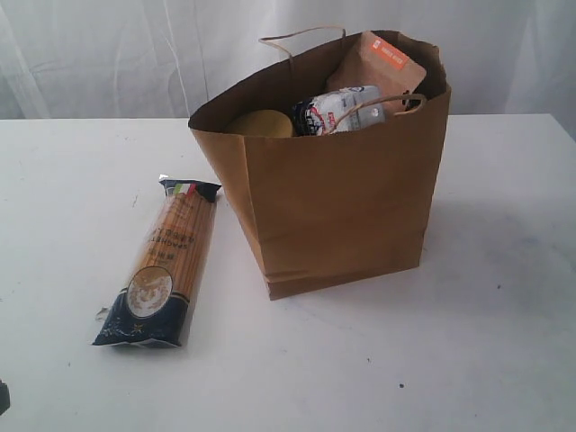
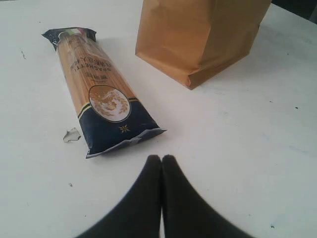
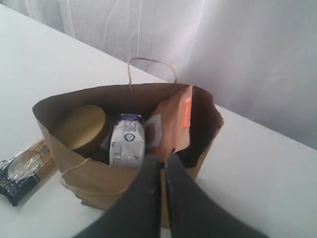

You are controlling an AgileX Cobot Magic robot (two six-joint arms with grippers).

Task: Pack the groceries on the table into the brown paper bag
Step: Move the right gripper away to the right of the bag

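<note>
Right wrist view: right gripper (image 3: pixel 162 159) shut, empty above the brown paper bag (image 1: pixel 342 207); my left gripper (image 2: pixel 161 159), shut and empty, faces the spaghetti packet (image 2: pixel 101 94) on the tabletop's (image 1: pixel 486 342) left half, likely next.

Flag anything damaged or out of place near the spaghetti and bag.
A small clear scrap lies on the table beside the dark-blue end of the spaghetti packet, seemingly torn-off wrapper. Nothing else stands out.

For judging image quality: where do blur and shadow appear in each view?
Exterior view: soft even light, the brown paper bag casts a faint shadow on the table. Left wrist view: spaghetti packet sharp, shut jaws blurred. Right wrist view: jaws blurred, bag interior dark.
</note>
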